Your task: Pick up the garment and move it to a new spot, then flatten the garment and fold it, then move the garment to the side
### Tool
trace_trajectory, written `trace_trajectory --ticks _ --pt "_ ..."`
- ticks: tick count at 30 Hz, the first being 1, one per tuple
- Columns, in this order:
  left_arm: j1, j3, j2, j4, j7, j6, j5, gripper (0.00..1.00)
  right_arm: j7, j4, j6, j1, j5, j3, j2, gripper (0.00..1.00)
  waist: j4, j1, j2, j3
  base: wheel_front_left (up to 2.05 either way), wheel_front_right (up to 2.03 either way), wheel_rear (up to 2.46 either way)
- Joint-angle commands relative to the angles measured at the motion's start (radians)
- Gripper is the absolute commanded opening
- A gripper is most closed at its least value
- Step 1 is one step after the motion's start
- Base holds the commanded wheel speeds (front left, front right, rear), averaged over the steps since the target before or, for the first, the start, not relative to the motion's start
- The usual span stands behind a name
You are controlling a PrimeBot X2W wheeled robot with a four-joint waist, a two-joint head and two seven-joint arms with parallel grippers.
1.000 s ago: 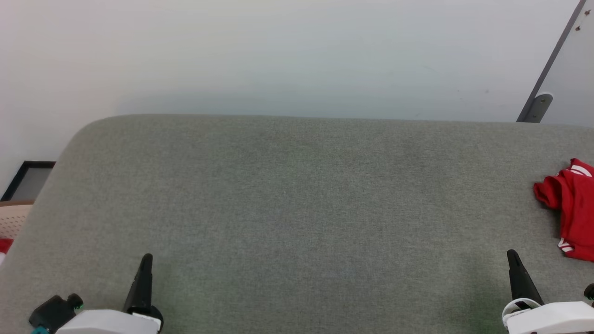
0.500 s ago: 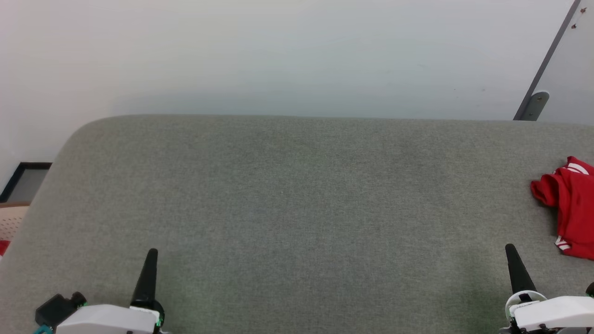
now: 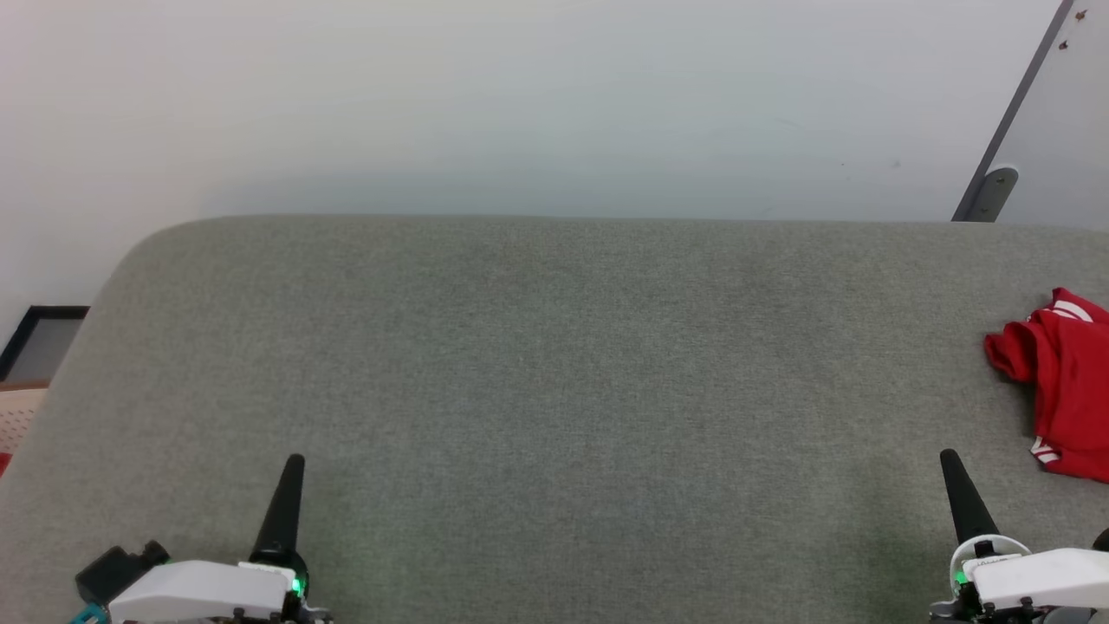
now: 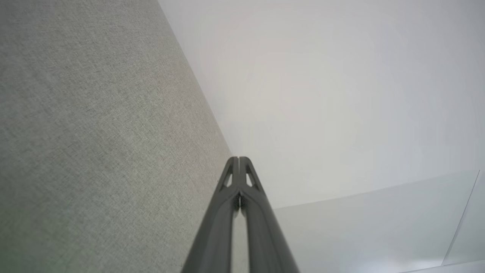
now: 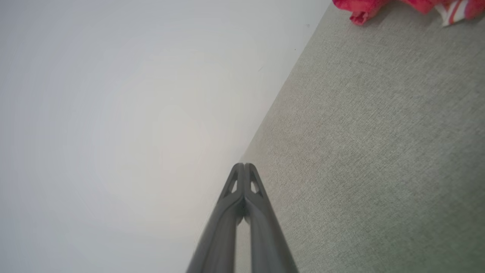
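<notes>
**The garment** (image 3: 1059, 381): a crumpled heap of red cloth with red-and-white striped trim. It lies at the far right of the grey upholstered surface (image 3: 554, 390) and is cut by the picture's right edge.

**Handling (judged):** light, limp and without stiffness, so it will sag and trail when lifted. A pinch on a raised fold, such as the rumpled lobe nearest the middle of the surface, would likely serve better than a push into the heap. Two holds along a hem or the shoulders would suit the flattening to come.

**Right gripper** (image 3: 950, 459): fingers pressed together, holding nothing, near the garment's nearer corner but apart from it.

**Left gripper** (image 3: 295, 464): likewise closed and empty, well apart on the opposite side.

**Hidden or unclear:** most of the garment lies beyond the frame. No lettering, collar or sleeve can be made out, so its lie and full extent are unknown. The right wrist view catches a fringe of it at the top edge.

**Surroundings:** a pale wall (image 3: 520, 104) behind and a grey bracket (image 3: 992, 186) at upper right.
</notes>
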Motion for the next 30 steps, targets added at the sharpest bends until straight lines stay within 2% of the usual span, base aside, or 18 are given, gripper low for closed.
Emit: trace_trajectory --ticks 1,30 --pt "-0.019 0.007 -0.002 -0.005 0.004 0.0 -0.019 0.0 0.006 -0.009 -0.001 -0.021 0.024 -0.006 0.001 0.0 -0.001 0.0 0.0 0.0 0.0 0.0 0.0" --pt "-0.044 0.029 -0.05 0.002 0.067 0.0 -0.201 0.0 0.068 -0.006 -0.001 -0.042 0.282 -0.015 0.013 0.0 -0.019 0.0 0.0 0.006 0.0 0.0 0.0"
